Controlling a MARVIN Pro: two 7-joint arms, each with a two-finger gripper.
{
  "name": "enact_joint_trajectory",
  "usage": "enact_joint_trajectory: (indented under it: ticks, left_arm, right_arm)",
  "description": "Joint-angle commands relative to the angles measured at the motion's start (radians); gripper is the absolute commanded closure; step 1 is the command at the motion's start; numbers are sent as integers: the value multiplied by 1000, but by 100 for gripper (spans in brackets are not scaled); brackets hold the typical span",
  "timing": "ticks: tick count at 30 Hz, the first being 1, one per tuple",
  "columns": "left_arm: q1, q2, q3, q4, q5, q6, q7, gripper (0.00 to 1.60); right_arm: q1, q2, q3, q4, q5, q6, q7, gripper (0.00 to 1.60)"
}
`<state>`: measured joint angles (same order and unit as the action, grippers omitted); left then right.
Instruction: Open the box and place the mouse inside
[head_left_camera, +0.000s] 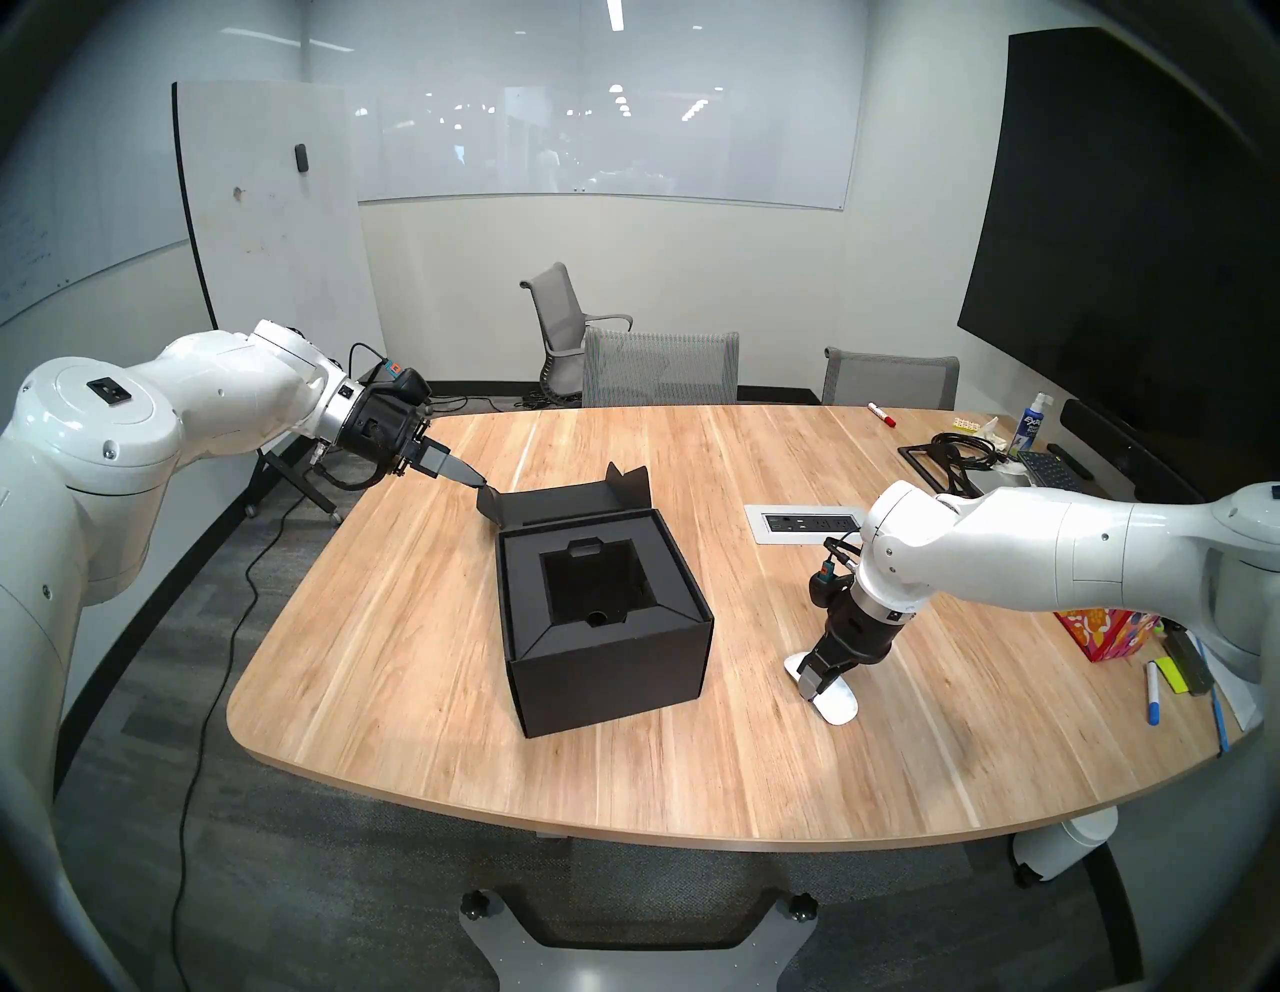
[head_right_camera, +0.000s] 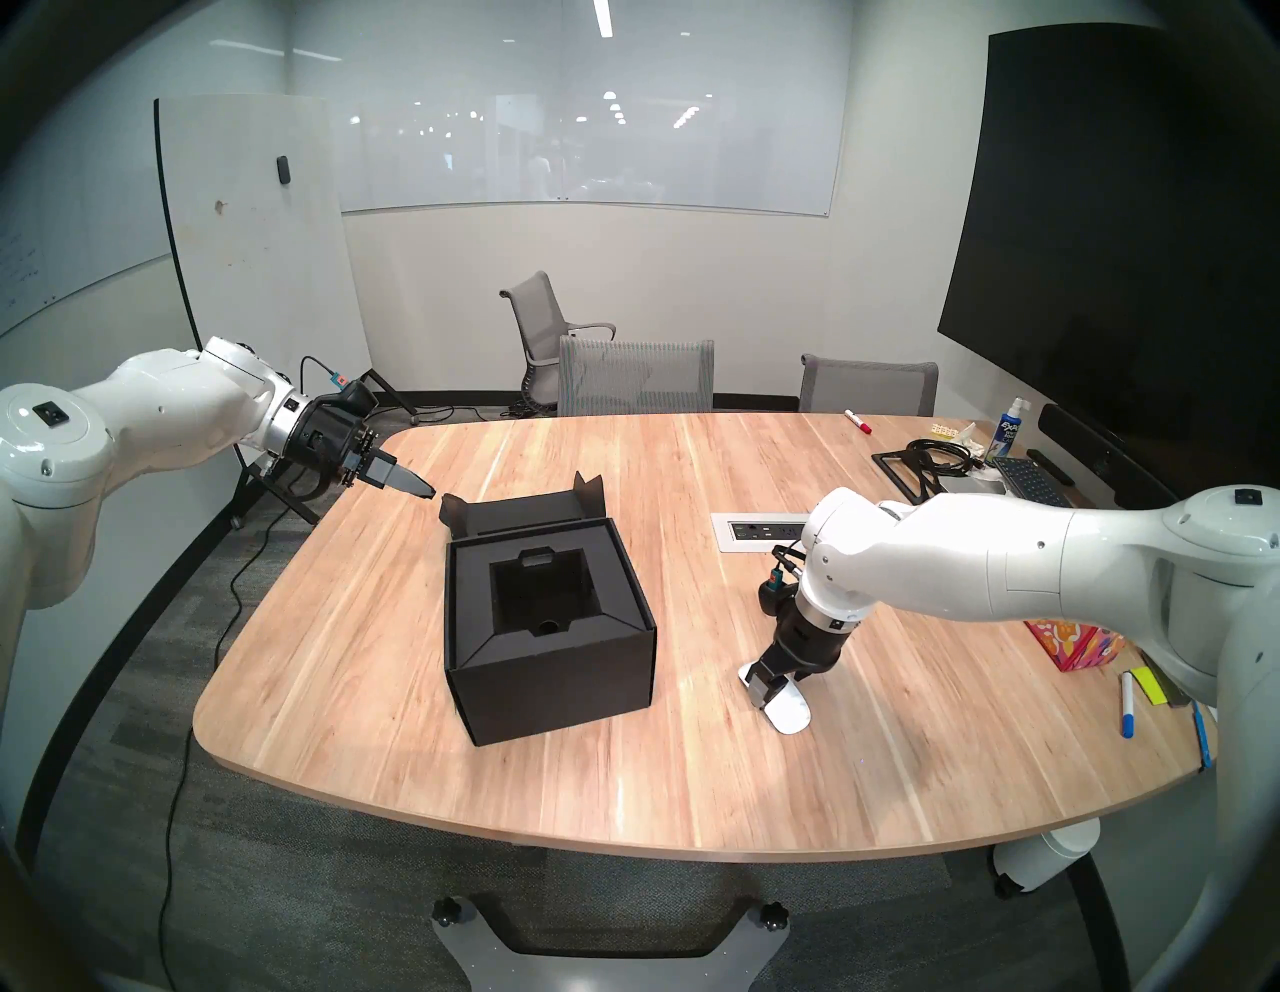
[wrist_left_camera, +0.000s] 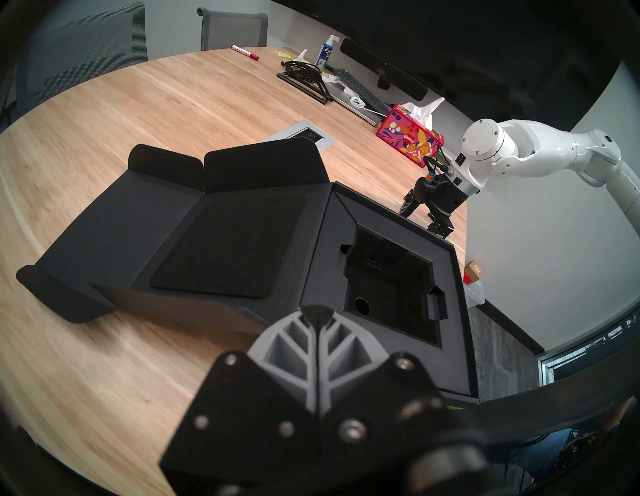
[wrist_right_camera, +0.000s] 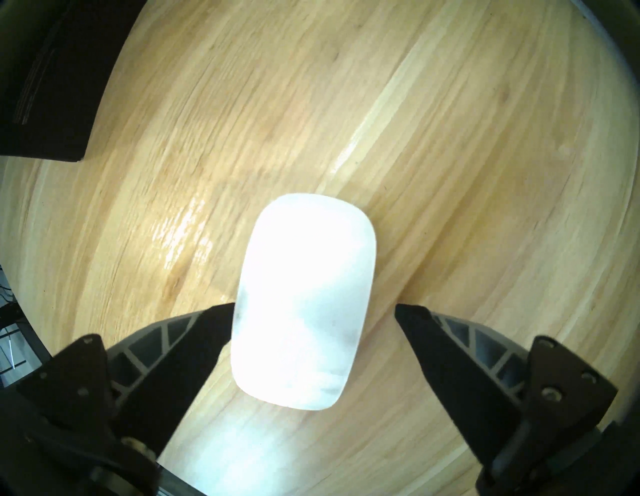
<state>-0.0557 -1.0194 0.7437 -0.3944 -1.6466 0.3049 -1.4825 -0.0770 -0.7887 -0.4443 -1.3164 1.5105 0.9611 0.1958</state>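
Open run of bare surface (head_left_camera: 727, 693) between mouse (head_left_camera: 834, 700) and box (head_left_camera: 609, 623)

I see the box's recess clear from above, its lid (head_left_camera: 554, 502) folded back behind. My left gripper (head_left_camera: 485, 483), fingers pressed together, sits at the lid's far left corner, off the path. My right gripper (wrist_right_camera: 313, 306) straddles the mouse with fingers (wrist_right_camera: 194, 343) spread; the tissue box (head_left_camera: 1101, 634) stands under my right arm.

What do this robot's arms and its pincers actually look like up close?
Both arms are glossy white, rounded shells with silver rings at the wrists. The left gripper and right gripper sit on black housings; each has two tapered fingers, grey with triangular ribbing and black pads. Thin black cables with an orange-and-teal connector loop at each wrist.
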Motion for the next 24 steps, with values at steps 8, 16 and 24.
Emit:
enact_joint_trajectory:
  ticks: [8,16,24]
  left_arm:
    - [-19,0,-10,1,0,3,-1,160]
    - [-19,0,-10,1,0,3,-1,160]
    - [-18,1,-11,1,1,3,-1,160]
  right_arm:
    - [-1,-67,-25,51,-10,-1,60,0]
    - [-4,-67,-35,45,-10,-1,71,160]
    - [39,-9,-14,-19,7,-1,44,160]
